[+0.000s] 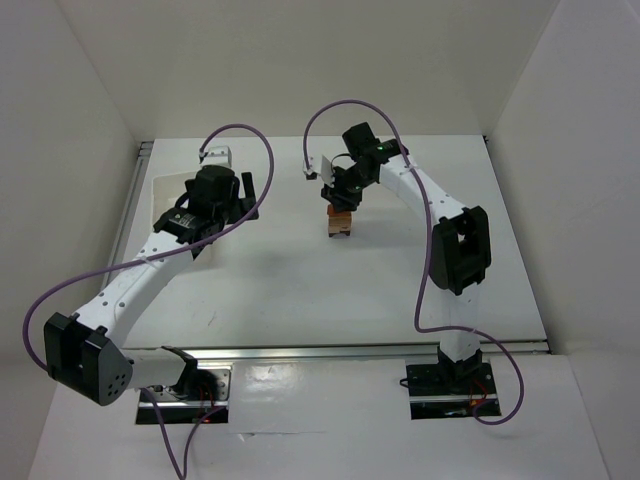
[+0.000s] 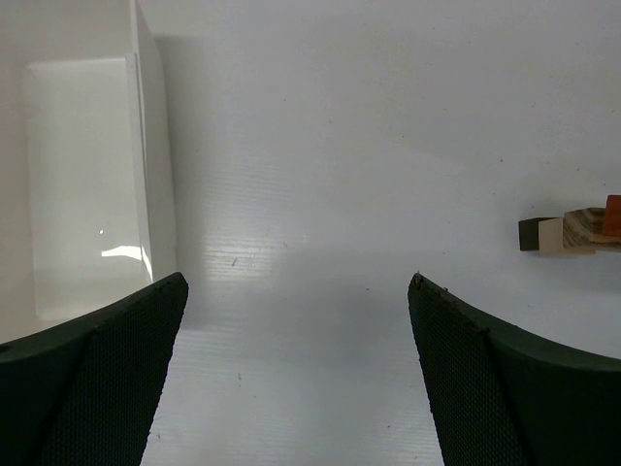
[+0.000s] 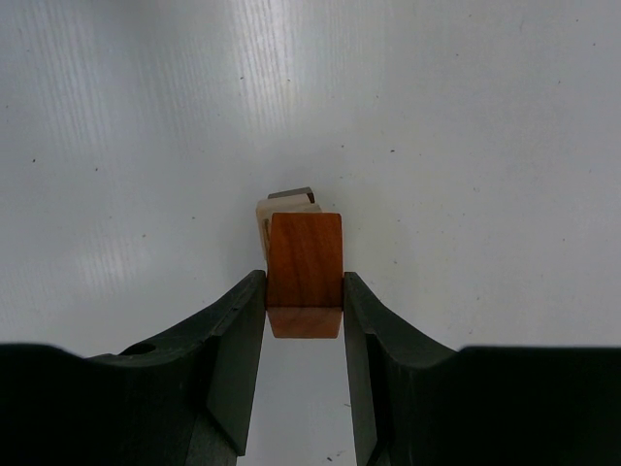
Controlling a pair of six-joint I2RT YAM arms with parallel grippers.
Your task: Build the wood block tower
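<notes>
The step in hand looks like the capping of the tower. The right arm (image 1: pixel 425 200) carries the orange-red wooden roof piece (image 3: pixel 305 275) right over the small stack of wooden blocks (image 1: pixel 341 224), which stands on the white desk (image 1: pixel 300 300) towards its far middle, well apart from the white rectangular plastic tray (image 2: pixel 87 184) at the left.

The right arm's jaws are drawn in to a narrow gap and pinch the roof piece by its two side faces. Past it, in the right wrist view, the edge of a light tan wooden cube (image 3: pixel 262 225) and a sliver of a dark brown wooden piece (image 3: pixel 291 194) peek out. The roof piece therefore sits nearly in line with the blocks below. Whether it already rests on them or hangs just above cannot be told.

The left arm's jaws stand spread as wide as they go, with nothing between them, over bare desk just beside the tray. From that wrist the stack shows at the frame's right edge, running from dark brown through tan and grained wood to orange-red.

The next move probably calls for settling the roof piece squarely on top. The jaws would then open gently and lift straight away, since the stack is narrow and a sideways nudge could topple it.
</notes>
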